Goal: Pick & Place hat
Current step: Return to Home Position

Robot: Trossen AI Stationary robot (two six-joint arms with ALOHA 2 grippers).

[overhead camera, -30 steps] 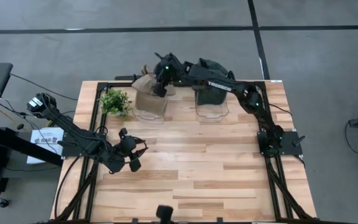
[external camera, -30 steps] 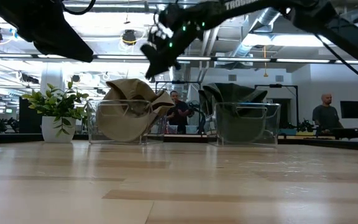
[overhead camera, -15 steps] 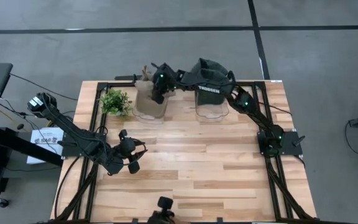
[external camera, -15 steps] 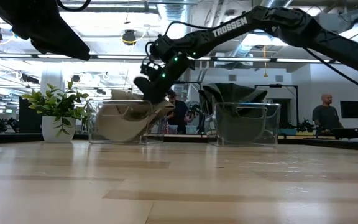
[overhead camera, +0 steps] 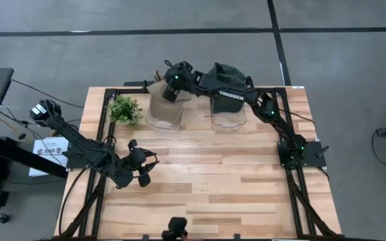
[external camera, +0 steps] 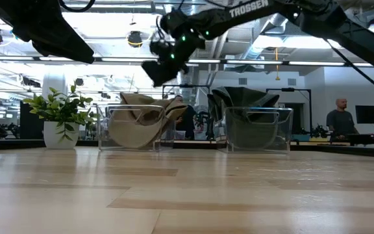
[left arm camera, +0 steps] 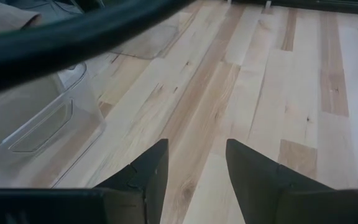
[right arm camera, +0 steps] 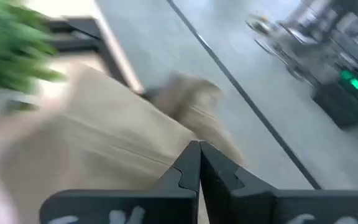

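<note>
A tan hat (overhead camera: pixel 161 100) (external camera: pixel 141 117) lies crumpled in the left clear bin (overhead camera: pixel 163 122) at the table's far edge. Part of it spills over the bin's rim. My right gripper (external camera: pixel 154 70) (right arm camera: pixel 199 149) hovers shut just above the hat, tilted down, with a gap between its tips and the cloth. A dark hat (overhead camera: pixel 226 75) (external camera: pixel 245 104) sits in the right clear bin (overhead camera: pixel 230 122). My left gripper (overhead camera: pixel 143 169) (left arm camera: pixel 194 149) waits open over the table's near left part, with nothing between its fingers.
A potted plant (overhead camera: pixel 124 109) (external camera: pixel 60 110) stands left of the tan hat's bin. The wooden tabletop (overhead camera: pixel 213 181) lies bare in front of both bins. People (external camera: pixel 339 117) stand in the room behind the table.
My right gripper, shut throughout, dipped down into the tan hat and pressed it lower into the bin, then rose clear again. The hat's crown now sits flatter and lower than a second ago.
</note>
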